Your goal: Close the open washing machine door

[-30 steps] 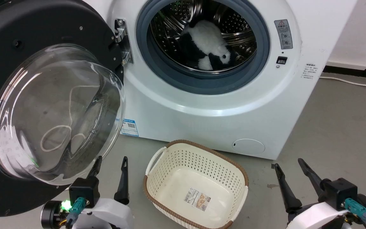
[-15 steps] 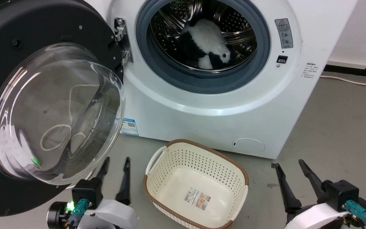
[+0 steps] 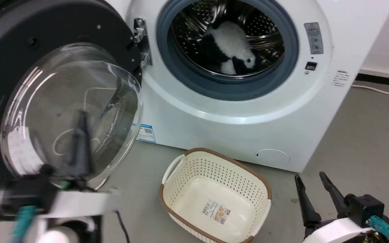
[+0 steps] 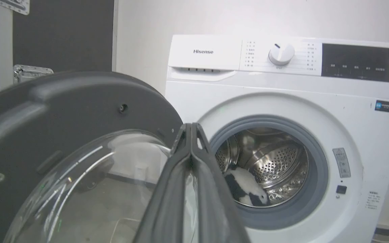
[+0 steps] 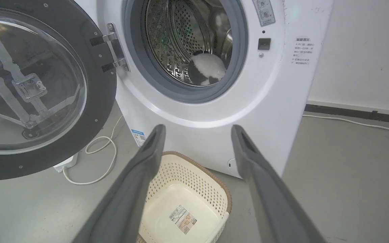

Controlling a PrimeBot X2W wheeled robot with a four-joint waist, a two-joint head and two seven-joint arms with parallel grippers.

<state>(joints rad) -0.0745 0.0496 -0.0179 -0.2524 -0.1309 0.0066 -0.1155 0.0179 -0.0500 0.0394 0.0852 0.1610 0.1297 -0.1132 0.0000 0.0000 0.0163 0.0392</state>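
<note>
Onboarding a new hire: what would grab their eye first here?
The large round glossy black door with a bulging glass window stands wide open left of the white front-loading washing machine. A black-and-white plush toy lies in its steel drum, and a cream perforated basket sits on the floor in front.

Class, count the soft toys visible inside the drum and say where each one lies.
1. A black-and-white soft toy lies low in the drum of the washing machine. Others could be hidden deeper inside.
</note>
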